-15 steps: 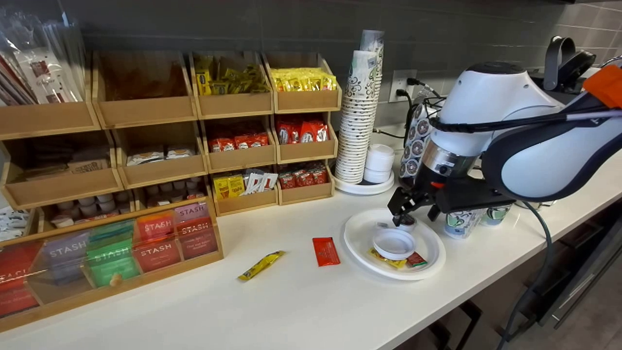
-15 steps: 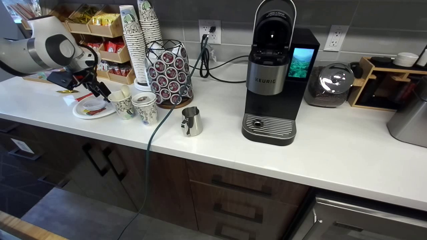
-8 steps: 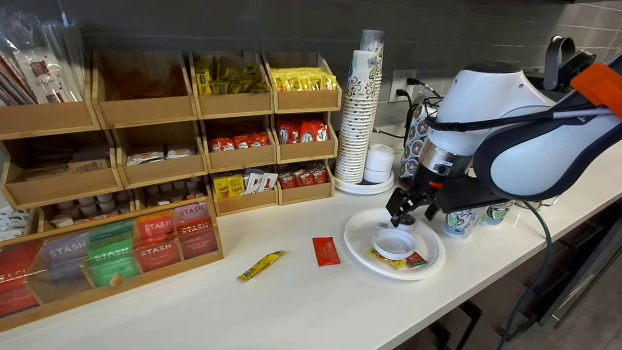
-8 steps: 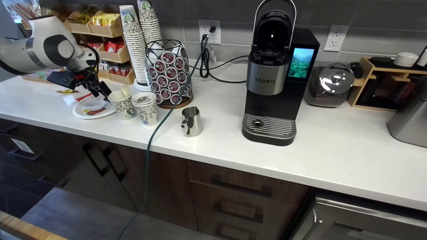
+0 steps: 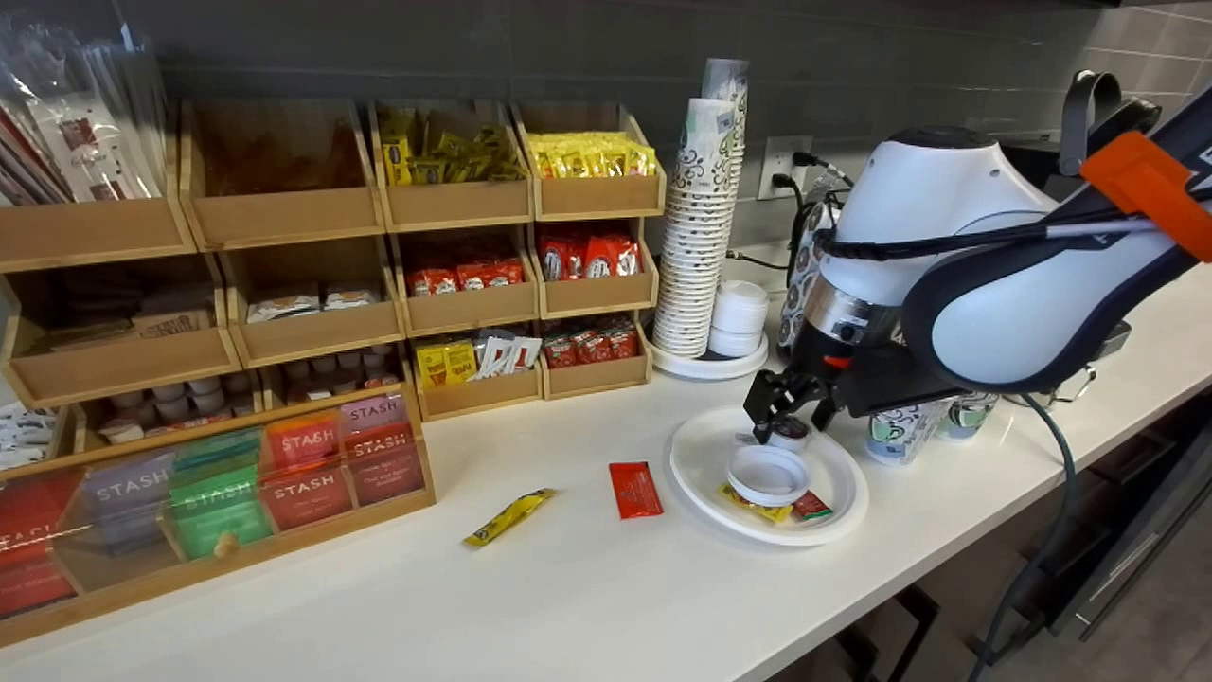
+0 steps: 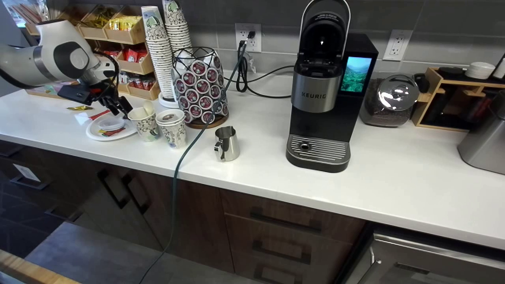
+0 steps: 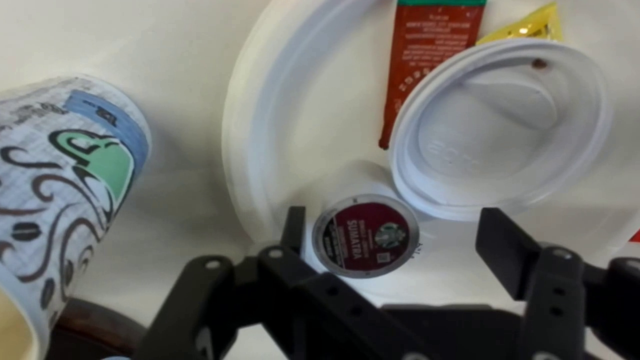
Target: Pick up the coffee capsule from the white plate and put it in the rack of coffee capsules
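Note:
The coffee capsule [image 7: 367, 236] stands on the white plate [image 7: 250, 130], dark red foil lid with a silver rim facing up. It also shows in an exterior view [image 5: 789, 433]. My gripper [image 7: 395, 232] is open above it. The capsule lies between the fingers, close to the left finger [image 7: 294, 227] in the wrist view, with a wide gap to the right finger [image 7: 505, 250]. No contact is visible. The rack of coffee capsules [image 6: 199, 90] is a dark wire carousel full of red-lidded pods. In an exterior view the arm partly hides it [image 5: 803, 270].
A white plastic lid [image 7: 500, 130] touches or nearly touches the capsule, with a red packet [image 7: 430, 55] and a yellow packet [image 7: 530, 25] beside it. Paper cups [image 6: 146, 128] stand between plate and rack. A cup stack [image 6: 161, 59] stands behind; a steel pitcher [image 6: 228, 144] is nearby.
In an exterior view my gripper has shifted left and slightly down, and the arm has moved left. More of the capsule now shows between the fingers. The capsule and plate have not moved.

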